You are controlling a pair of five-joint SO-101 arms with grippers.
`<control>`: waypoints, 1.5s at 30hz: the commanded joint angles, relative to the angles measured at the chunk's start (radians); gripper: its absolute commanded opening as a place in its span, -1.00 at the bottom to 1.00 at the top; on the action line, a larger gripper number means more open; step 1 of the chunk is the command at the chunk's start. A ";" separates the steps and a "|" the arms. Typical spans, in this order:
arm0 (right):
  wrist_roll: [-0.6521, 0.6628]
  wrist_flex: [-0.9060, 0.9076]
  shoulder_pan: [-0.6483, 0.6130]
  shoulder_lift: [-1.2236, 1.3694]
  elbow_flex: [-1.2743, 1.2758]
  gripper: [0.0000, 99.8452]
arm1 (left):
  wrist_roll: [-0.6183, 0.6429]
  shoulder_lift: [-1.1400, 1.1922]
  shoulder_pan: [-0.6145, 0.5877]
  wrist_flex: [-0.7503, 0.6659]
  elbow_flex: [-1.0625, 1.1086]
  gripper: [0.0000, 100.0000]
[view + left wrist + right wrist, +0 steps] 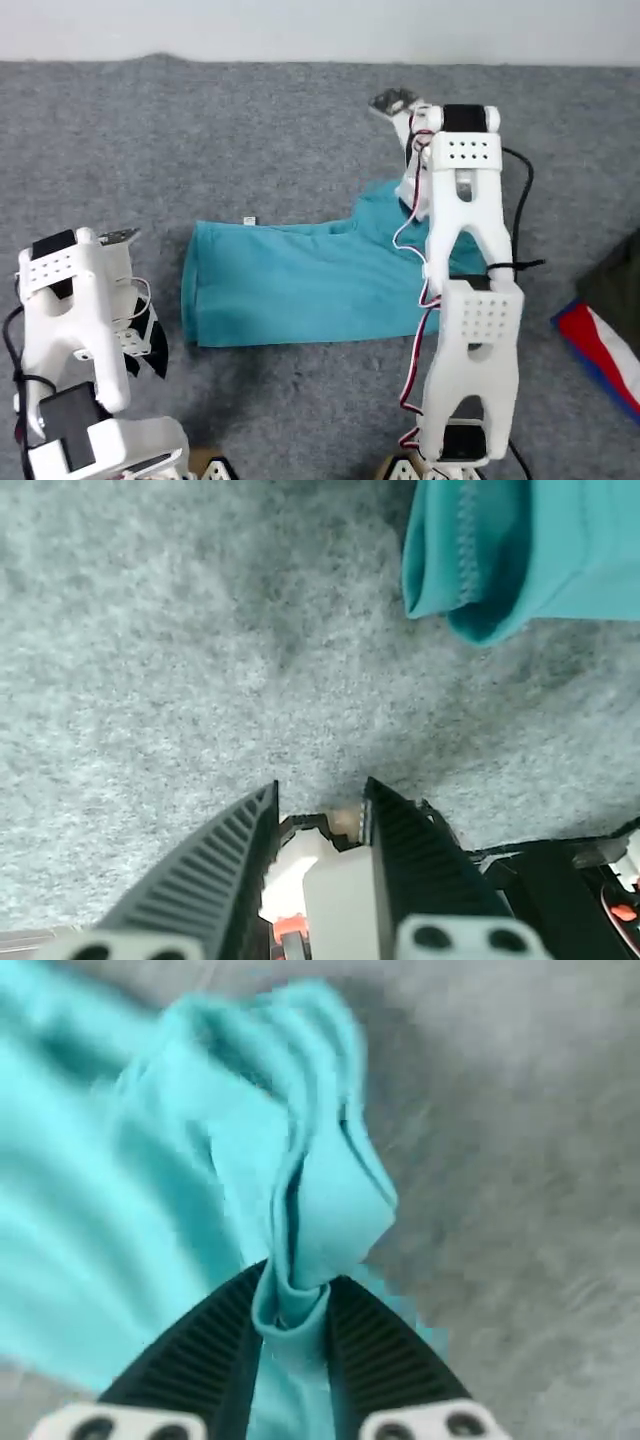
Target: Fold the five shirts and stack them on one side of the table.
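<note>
Shirt mid-table on grey felt, laid out as a long band running 9 to 3 o'clock. Right gripper at shirt's 2 o'clock corner, clamped on a bunched fold. Left gripper at 8 o'clock, off the shirt, fingers slightly apart, nothing between. More clothes at 4 o'clock table edge.

Folded back low near its base on the left arm, with the left gripper pointed down close over the table, fingers parted with a clear gap between. Stretched long and nearly straight toward the far side on the right arm — wrist tipped downward, right gripper pinched tight on a gathered fold of the teal shirt.
</note>
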 commanded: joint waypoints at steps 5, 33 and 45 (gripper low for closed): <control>0.018 0.038 -0.007 -0.252 0.279 -0.98 | 0.009 -0.029 0.002 -0.044 0.027 -0.73; 0.157 0.044 -0.203 -0.582 0.775 -0.44 | 0.009 -0.029 0.006 -0.044 0.027 -0.73; -0.209 -0.275 -0.002 -0.834 0.695 -0.61 | 0.009 -0.029 0.003 -0.043 0.027 -0.73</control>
